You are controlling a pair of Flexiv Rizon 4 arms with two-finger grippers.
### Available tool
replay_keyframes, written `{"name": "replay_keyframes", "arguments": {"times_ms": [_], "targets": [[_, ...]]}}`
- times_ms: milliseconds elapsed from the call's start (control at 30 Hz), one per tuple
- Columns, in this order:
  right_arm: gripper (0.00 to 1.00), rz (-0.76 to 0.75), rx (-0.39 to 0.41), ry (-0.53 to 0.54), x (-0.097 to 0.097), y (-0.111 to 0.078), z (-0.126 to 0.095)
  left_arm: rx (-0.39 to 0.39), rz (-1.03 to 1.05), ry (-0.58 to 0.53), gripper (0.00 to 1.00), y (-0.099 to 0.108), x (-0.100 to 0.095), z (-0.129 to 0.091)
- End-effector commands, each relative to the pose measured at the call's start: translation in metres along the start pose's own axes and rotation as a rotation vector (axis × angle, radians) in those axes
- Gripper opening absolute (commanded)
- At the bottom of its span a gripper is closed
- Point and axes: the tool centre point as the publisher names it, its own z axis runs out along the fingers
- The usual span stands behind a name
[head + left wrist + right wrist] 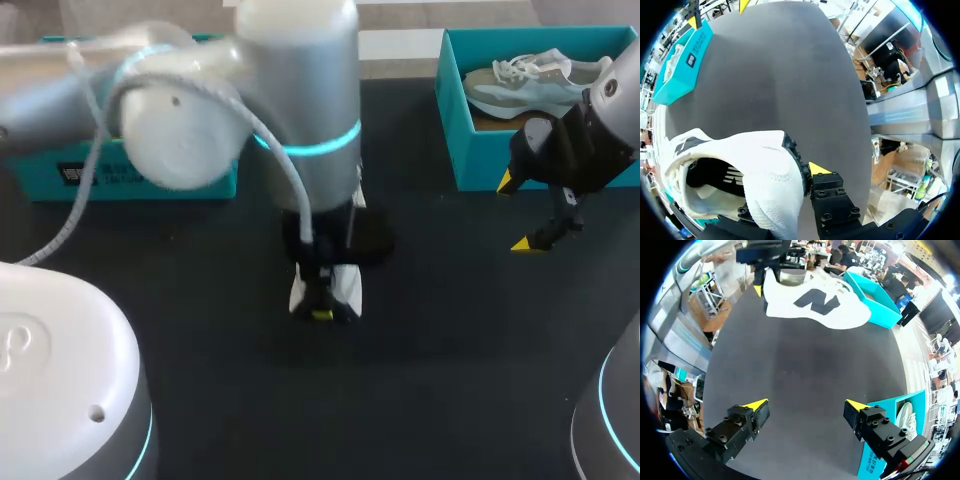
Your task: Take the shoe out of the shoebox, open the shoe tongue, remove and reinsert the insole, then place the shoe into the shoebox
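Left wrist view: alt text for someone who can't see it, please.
The left hand grips a white shoe at its opening, the dark interior showing. Beyond it, across the black table, stands a teal shoebox with a pale shoe inside.

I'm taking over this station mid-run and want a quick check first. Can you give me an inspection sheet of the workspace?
Surface: black table, no spills seen.
Job's things: white shoe out of its box, at the table's middle; teal shoebox at the far right holds a grey shoe; second teal box at the far left.
Clutter: nothing seen.
Grippers: left gripper shut on the white shoe's collar; right gripper open and empty, in front of the teal shoebox.
Cables: grey cable runs along the left arm.
Surroundings: nothing seen reaching over the table.
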Motion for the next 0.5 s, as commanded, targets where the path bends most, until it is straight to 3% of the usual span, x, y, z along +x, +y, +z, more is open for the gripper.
{"name": "replay_keyframes", "arguments": {"times_ms": [33, 100, 500], "targets": [[1.00, 0.000, 0.001, -0.001, 0.000, 0.000, 0.001, 0.005, 0.012, -0.046, 0.00, 0.024, 0.001, -0.081], [1.00, 0.000, 0.001, -0.001, 0.000, 0.000, 0.001, -0.006, 0.008, -0.069, 0.00, 0.027, -0.006, -0.091], [1.00, 0.000, 0.001, -0.001, 0.000, 0.000, 0.001, -0.006, 0.008, -0.069, 0.00, 0.027, -0.006, -0.091]]}}
